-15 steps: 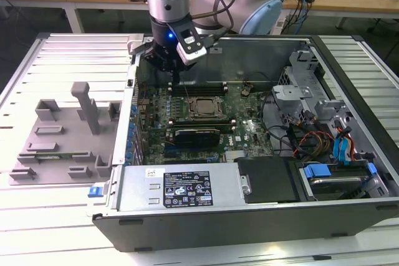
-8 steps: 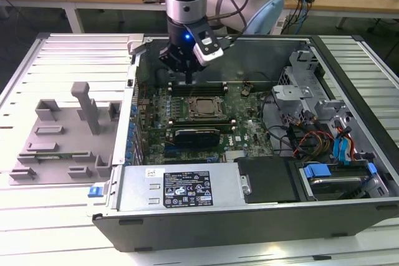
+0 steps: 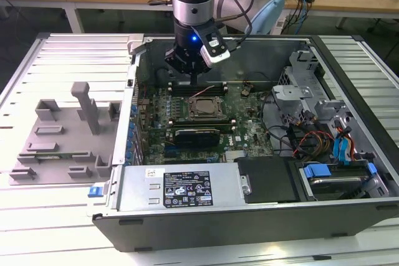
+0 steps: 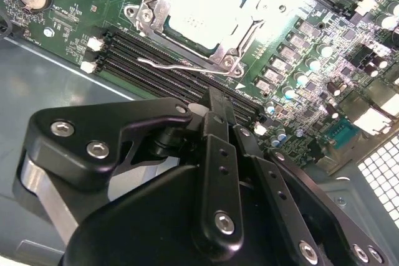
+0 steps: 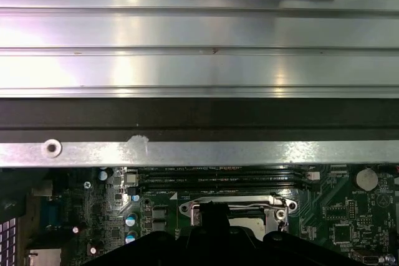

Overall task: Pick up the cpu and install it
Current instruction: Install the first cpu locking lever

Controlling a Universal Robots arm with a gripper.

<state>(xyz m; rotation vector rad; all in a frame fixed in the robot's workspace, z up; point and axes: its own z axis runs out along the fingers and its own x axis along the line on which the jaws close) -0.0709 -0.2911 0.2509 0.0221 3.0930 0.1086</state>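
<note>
The cpu (image 3: pixel 202 108) lies flat in the motherboard socket inside the open computer case (image 3: pixel 187 228), its silvery top showing through the metal socket frame (image 4: pixel 149 14). In the second wrist view the cpu (image 4: pixel 202 7) sits just beyond my fingertips, and a thin wire lever (image 4: pixel 181 63) lies beside the socket over the memory slots. My gripper (image 3: pixel 192 81) hangs above the board, just behind the socket and over those slots. Its fingers meet at the tip, so the gripper (image 4: pixel 215 99) is shut with nothing in it. In the first wrist view, part of the socket frame (image 5: pixel 274 202) appears past the gripper's black body.
A grey fixture (image 3: pixel 62 135) with upright blocks lies on the ribbed table at the exterior view's left. The labelled power supply (image 3: pixel 187 188) fills the case's near side. A drive cage and cables (image 3: pixel 318 135) crowd the right. The case's far wall (image 5: pixel 199 152) stands close behind the gripper.
</note>
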